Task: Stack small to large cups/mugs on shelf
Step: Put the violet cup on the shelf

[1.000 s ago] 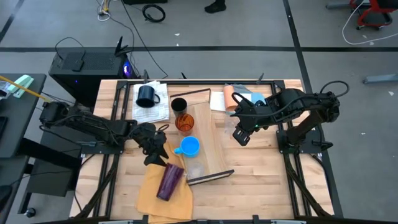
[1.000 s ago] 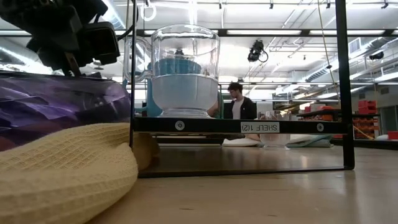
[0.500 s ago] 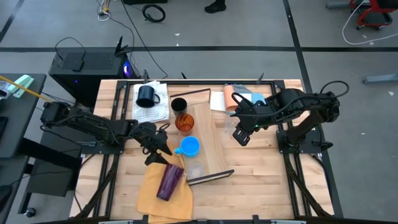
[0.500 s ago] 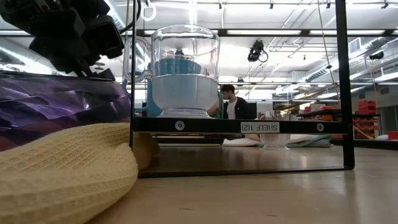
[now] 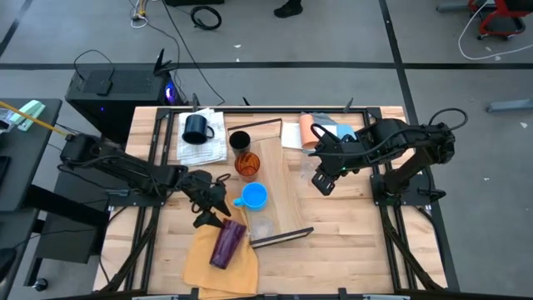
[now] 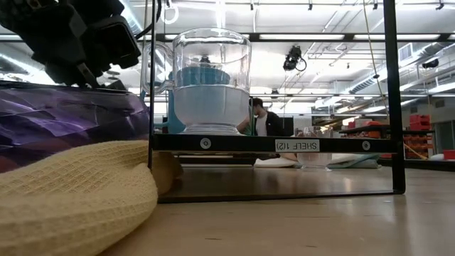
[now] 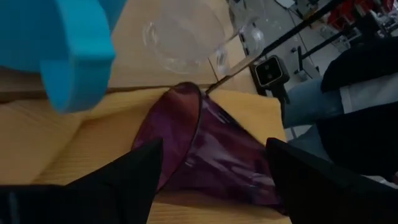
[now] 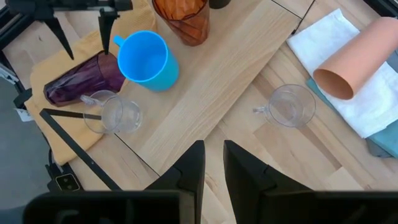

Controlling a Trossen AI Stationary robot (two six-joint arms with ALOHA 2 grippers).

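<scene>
Left fingers [image 7: 211, 180] spread over purple tumbler [image 7: 217, 146], blue mug [image 7: 68, 50] beside, yellow cloth [image 7: 93, 137] beneath

floor [image 5: 333, 33]: grey, dark seams | ceiling lights [image 6: 306, 35] | red chair [image 5: 498, 17]

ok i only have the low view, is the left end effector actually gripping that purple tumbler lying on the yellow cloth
observer: not closed on it. the left end effector is open, its fingers either side of the translucent purple tumbler; contact is unclear.
operator: whats the blue thing behind the clear cup
observer: a bright blue plastic mug, upright on the pale wooden shelf plank.
operator: and the right arm
observer: the right end effector hovers above the tabletop beside the shelf, near a clear handled cup.
</scene>
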